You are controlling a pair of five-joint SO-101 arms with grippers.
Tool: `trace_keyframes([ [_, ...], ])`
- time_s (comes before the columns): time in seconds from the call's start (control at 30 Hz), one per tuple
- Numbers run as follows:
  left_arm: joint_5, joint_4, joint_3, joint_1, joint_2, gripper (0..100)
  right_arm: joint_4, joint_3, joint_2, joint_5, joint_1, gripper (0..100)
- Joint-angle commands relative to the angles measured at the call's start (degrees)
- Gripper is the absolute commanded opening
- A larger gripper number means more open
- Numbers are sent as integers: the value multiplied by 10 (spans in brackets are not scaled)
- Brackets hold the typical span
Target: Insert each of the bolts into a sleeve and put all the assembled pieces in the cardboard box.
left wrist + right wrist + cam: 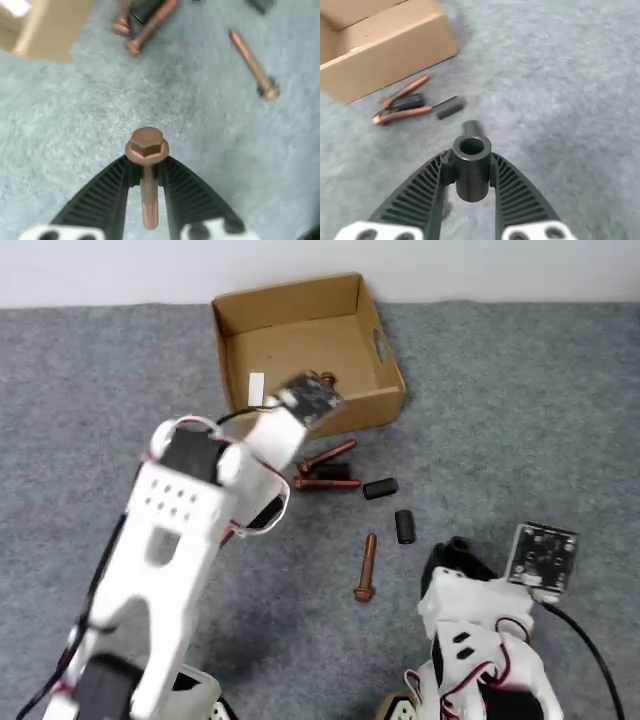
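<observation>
My left gripper (147,166) is shut on a copper bolt (146,146), held above the grey carpet with its hex head pointing outward. My right gripper (471,162) is shut on a black sleeve (471,170) whose open bore faces outward. On the carpet near the cardboard box (300,345) lie two bolts (325,455) (325,483) with a sleeve (335,471) between them. Two more sleeves (380,488) (404,526) and a loose bolt (367,566) lie closer to the arms. A copper piece (327,378) shows inside the box, partly hidden by the left wrist.
The left arm (170,540) reaches across the left half of the table toward the box front. The right arm (480,630) sits low at the front right. Open carpet (520,420) stretches to the right of the box.
</observation>
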Motion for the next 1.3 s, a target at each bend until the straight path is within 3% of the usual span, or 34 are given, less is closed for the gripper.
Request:
trace_keyframes([
  [0.0,97,-68,22,3,-107,6,-15,-4,2,5,-58,8],
  [0.17,214,-186,116,11,-213,6,-15,2,3,8,-123,8],
  [0.43,309,-274,198,127,-345,6,-16,10,4,9,-233,8],
  [0.9,318,-453,334,276,-415,6,-21,17,6,9,-319,8],
  [1.27,346,-470,404,307,-418,6,-21,17,5,9,-318,8],
])
